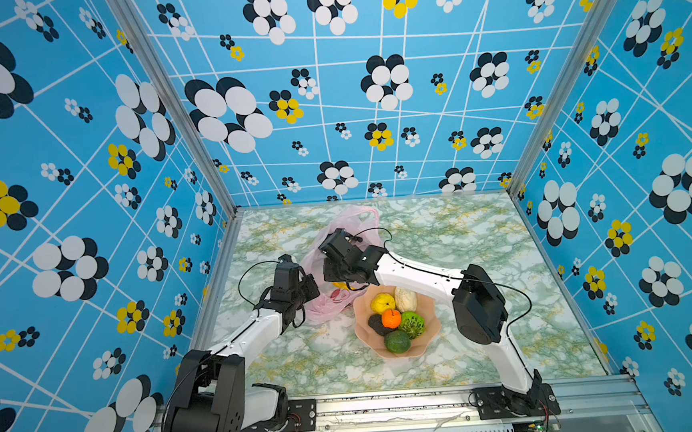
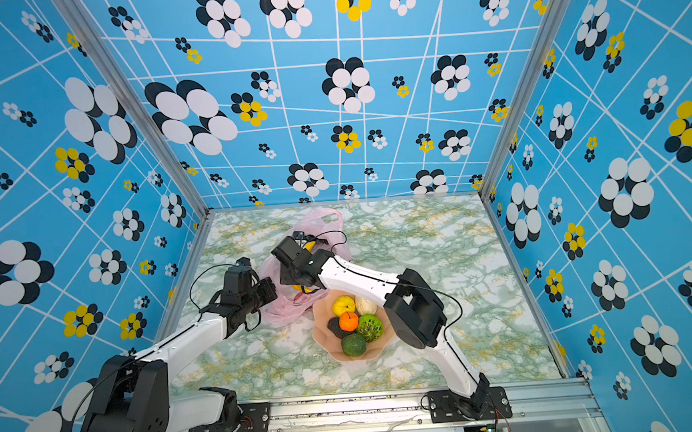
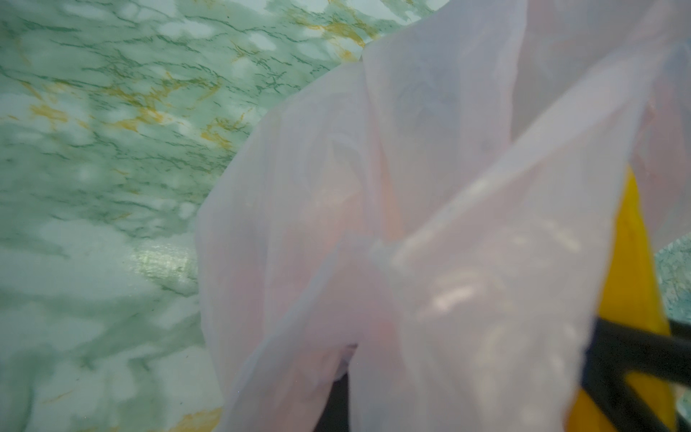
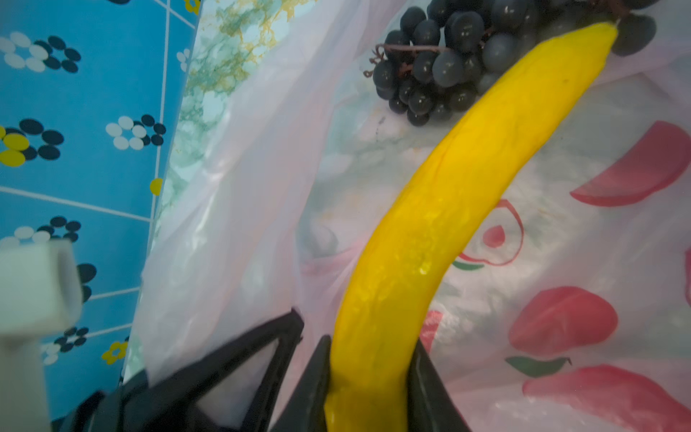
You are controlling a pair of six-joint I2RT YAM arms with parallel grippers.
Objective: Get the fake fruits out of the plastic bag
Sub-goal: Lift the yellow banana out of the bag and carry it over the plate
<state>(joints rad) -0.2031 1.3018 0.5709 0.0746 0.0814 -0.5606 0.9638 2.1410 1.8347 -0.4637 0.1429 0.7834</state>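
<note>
The right gripper (image 4: 370, 351) pinches one end of the banana (image 4: 467, 179) inside the plastic bag (image 4: 243, 187), mid-table. The banana looks stiff, light and slippery, so grip firmly. The left gripper (image 1: 311, 288) is closed tight on the bag's left side. The bag is thin and floppy.

Blue flower-patterned walls (image 1: 424, 111), aluminium corner posts (image 1: 172, 104), green-veined marble tabletop (image 1: 461, 225), bright even light
</note>
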